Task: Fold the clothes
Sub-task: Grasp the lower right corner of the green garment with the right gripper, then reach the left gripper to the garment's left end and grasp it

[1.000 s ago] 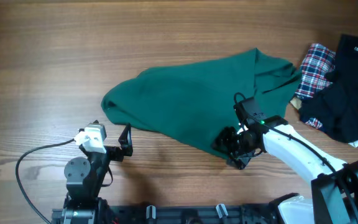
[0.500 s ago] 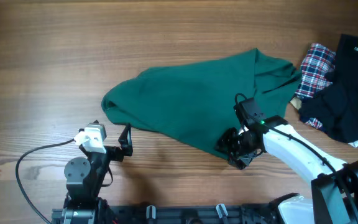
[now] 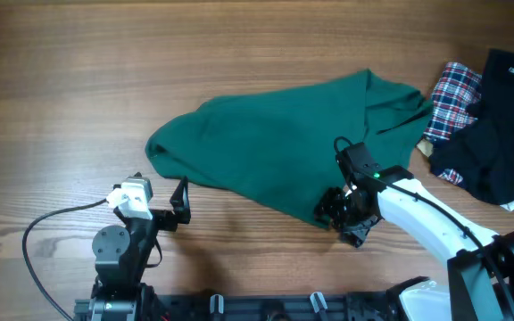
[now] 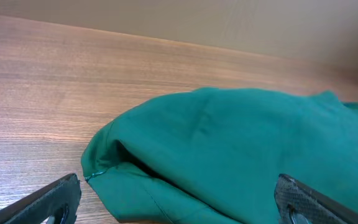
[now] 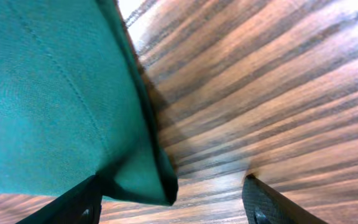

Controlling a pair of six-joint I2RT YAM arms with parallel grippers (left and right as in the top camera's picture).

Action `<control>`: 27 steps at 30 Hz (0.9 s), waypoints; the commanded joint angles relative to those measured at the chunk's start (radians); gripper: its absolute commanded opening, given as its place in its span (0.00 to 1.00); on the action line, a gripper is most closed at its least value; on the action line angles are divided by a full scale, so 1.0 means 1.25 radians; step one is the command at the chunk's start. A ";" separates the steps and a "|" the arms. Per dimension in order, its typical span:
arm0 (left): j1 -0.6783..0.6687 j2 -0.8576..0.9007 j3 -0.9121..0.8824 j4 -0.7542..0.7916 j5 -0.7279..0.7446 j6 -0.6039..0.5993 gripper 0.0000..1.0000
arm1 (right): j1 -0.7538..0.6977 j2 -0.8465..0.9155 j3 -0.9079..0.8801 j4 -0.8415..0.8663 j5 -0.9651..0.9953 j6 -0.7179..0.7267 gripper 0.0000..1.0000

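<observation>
Your right pincer (image 5: 173, 206) is sitting released around the clothes (image 3: 275, 152) bottom corner, lower middle of frame; left pincer (image 4: 176, 202) is hanging wide open, lower left.

A: What lies at the upper right of the overhead view?

B: A plaid cloth (image 3: 449, 102), red, white and blue, crumpled. Just to the right of it is a black garment (image 3: 498, 143). They touch, and the black one lies over a part of the plaid one.

A: Is anything else near them?

B: A small white scrap (image 3: 509, 206) shows at the lower edge of the black garment. I cannot tell what it is.

A: And the surface?

B: A wooden table (image 3: 61, 71), brown, with the grain running left to right. In the left wrist view a plain beige wall (image 4: 229, 18) fills the top of the frame.
</observation>
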 commanded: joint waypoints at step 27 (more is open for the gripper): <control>-0.003 0.001 -0.004 0.020 0.026 -0.005 1.00 | 0.002 0.090 0.058 0.000 0.125 -0.079 0.04</control>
